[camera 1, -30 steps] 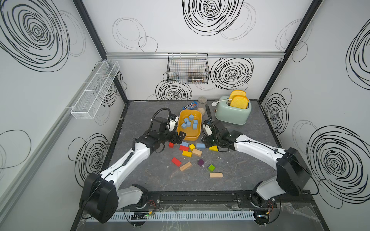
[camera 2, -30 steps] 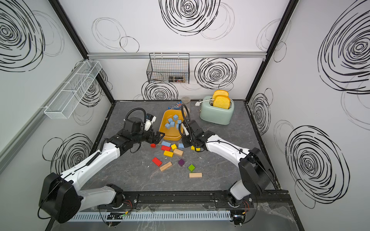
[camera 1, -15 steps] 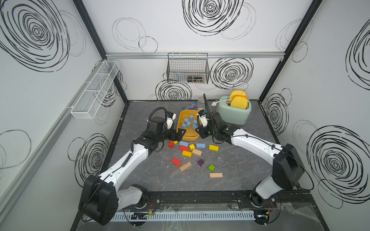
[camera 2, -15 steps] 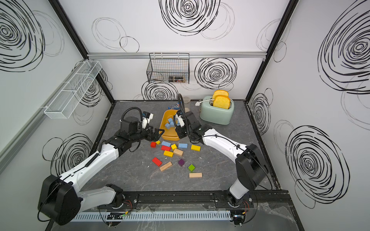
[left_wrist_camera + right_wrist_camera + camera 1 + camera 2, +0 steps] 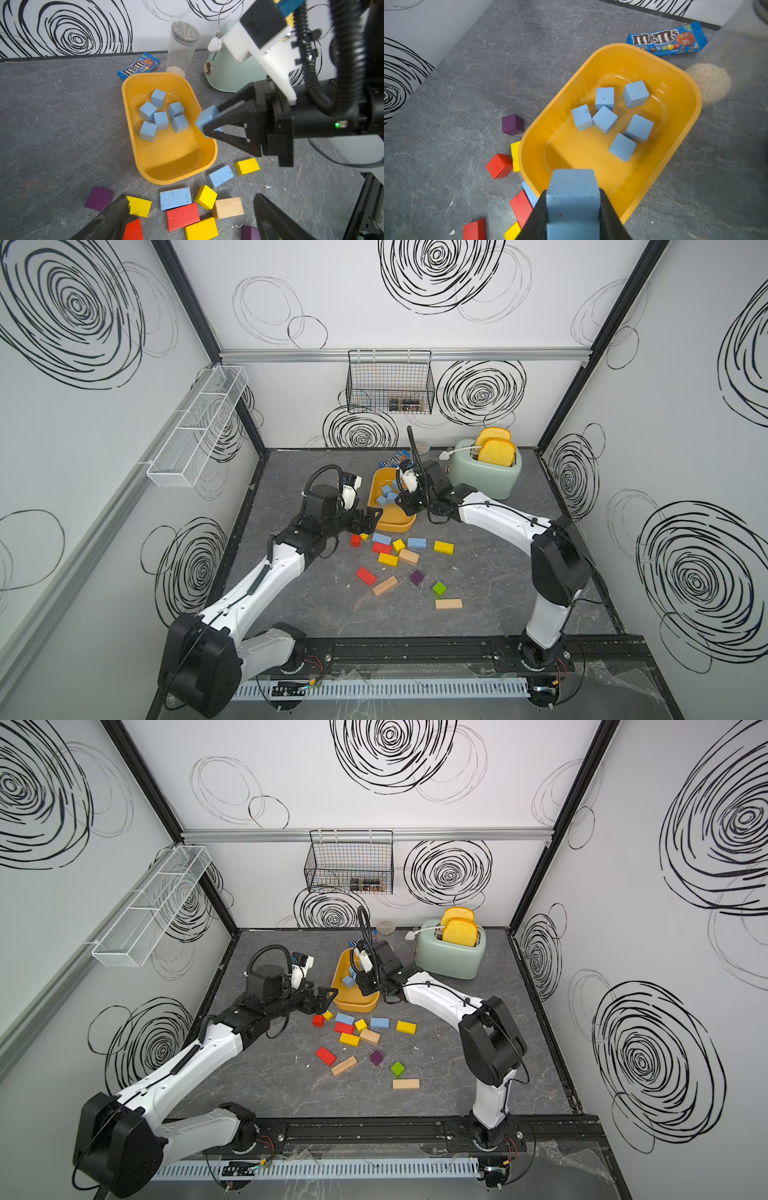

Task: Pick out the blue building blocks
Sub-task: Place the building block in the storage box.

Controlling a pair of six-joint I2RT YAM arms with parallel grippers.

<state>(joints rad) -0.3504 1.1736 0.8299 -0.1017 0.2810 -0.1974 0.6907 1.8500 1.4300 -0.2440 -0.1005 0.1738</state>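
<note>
Several light-blue cubes [image 5: 161, 119] [image 5: 605, 119] lie in the yellow bin [image 5: 172, 158] [image 5: 612, 62] [image 5: 395, 524]. My right gripper [image 5: 573, 207] [image 5: 209, 122] [image 5: 405, 506] is shut on a blue brick [image 5: 572, 187] [image 5: 205, 117], held above the bin's near end. Two more blue bricks [image 5: 175, 198] [image 5: 220, 175] [image 5: 381, 538] [image 5: 416, 542] lie flat on the table just in front of the bin. My left gripper [image 5: 191, 202] [image 5: 372, 518] [image 5: 326, 998] hovers open over that pile, at the bin's near left corner, holding nothing.
Red [image 5: 365, 576], yellow [image 5: 443, 547], wood [image 5: 448, 604], purple [image 5: 417, 577] and green [image 5: 439, 588] blocks are scattered in front of the bin. A mint toaster [image 5: 486, 472], a clear jar [image 5: 182, 45] and a blue candy packet [image 5: 139, 65] stand behind it.
My right gripper has lifted from the block pile and swung back over the yellow bin with the blue brick in it. The left gripper has barely moved.
</note>
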